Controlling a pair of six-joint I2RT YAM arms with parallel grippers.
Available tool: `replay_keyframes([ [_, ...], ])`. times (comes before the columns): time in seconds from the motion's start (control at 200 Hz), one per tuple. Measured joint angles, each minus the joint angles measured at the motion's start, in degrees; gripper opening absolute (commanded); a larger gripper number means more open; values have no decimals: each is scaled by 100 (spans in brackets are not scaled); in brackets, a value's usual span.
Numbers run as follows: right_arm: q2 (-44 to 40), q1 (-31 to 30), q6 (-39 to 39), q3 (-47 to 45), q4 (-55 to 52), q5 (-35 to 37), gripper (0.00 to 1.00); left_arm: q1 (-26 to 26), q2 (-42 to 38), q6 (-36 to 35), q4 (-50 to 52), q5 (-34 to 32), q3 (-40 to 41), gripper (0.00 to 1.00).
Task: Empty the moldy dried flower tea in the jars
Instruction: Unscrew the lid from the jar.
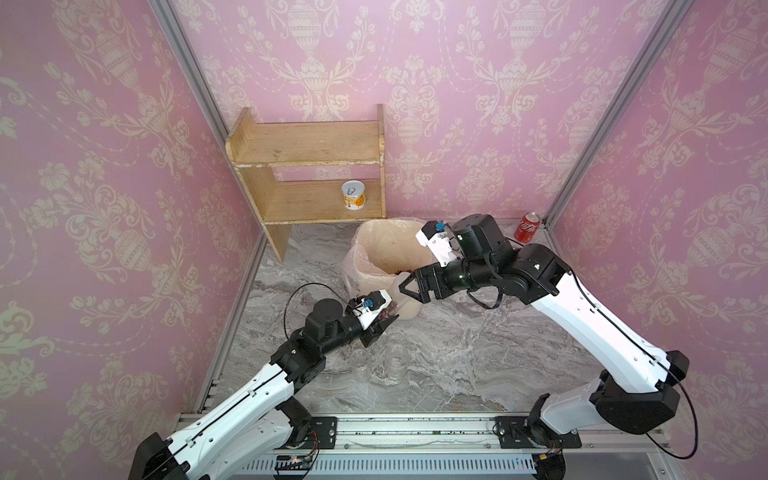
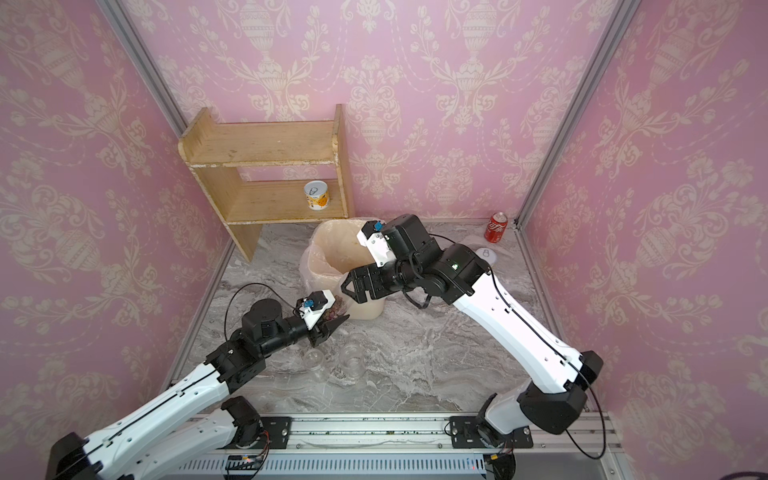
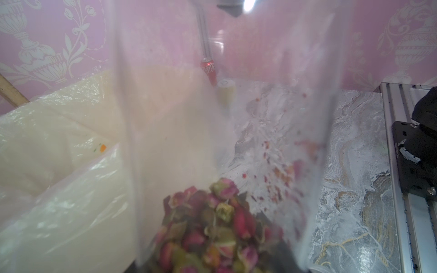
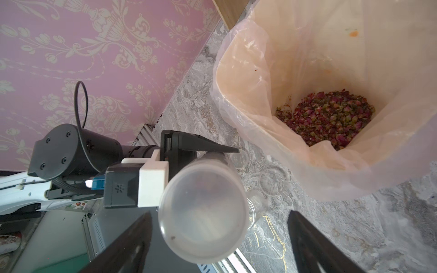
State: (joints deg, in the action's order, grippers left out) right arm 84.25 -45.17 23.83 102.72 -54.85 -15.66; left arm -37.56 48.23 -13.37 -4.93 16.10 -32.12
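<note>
Left gripper [image 1: 384,320]: I see it clamped on the lower part of the tall jar [image 4: 203,212]. It holds the jar off the table, tilted, with the far end raised toward the right arm.
Right gripper [image 1: 406,286]: spread wide. From its wrist camera I see one finger on each side of the jar's whitish round end, with a gap on both sides, so it grips nothing.
Tall jar: clear-walled, between the two grippers and just in front of the bin's near wall in both top views.
Tea in the jar [image 3: 212,227]: pink and green dried rosebuds, heaped at the end the left gripper holds. Crumbs cling to the wall further along.
Tea in the bin [image 4: 328,118]: a dark reddish heap at the bottom of the liner.
Bin [image 1: 374,249]: a cream waste bin with a clear plastic liner folded over its rim. It stands on the marble table [image 1: 457,353] in front of the shelf.
Short jars: the short jar nearer the left arm [image 1: 359,363] and the second short jar [image 1: 397,360] stand upright side by side on the table, near the left gripper. The marble shows through both.
Wooden shelf [image 1: 307,145]: it stands against the back wall, with a yellow-white pull-tab tin [image 1: 353,195] on its lower board.
Cola can [image 1: 528,226]: red and upright in the far right corner, with another tin [image 2: 486,254] near it.
</note>
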Motion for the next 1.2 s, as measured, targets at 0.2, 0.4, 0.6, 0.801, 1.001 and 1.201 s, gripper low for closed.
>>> replay_keyframes([
  [0.2, 105, 0, 15, 162, -55, -37, 73, 0, 20, -33, 37, 0, 0, 23],
  [0.4, 299, -26, -7, 378, -190, -144, 72, 0, 24, -33, 37, 0, -11, 23],
  [0.6, 442, -37, -98, 463, -289, -192, 59, 0, 26, -33, 39, 0, -26, 23],
  [0.801, 479, -35, -315, 511, -372, -245, 46, 0, 26, -72, 70, 7, -28, 22],
  [1.001, 514, -31, -1928, 715, -686, -535, 24, 7, 96, -33, 83, 448, -90, 23],
  [1.201, 422, -321, -5056, 728, -1346, -391, 17, 22, 433, 11, 146, 1703, -105, 23],
])
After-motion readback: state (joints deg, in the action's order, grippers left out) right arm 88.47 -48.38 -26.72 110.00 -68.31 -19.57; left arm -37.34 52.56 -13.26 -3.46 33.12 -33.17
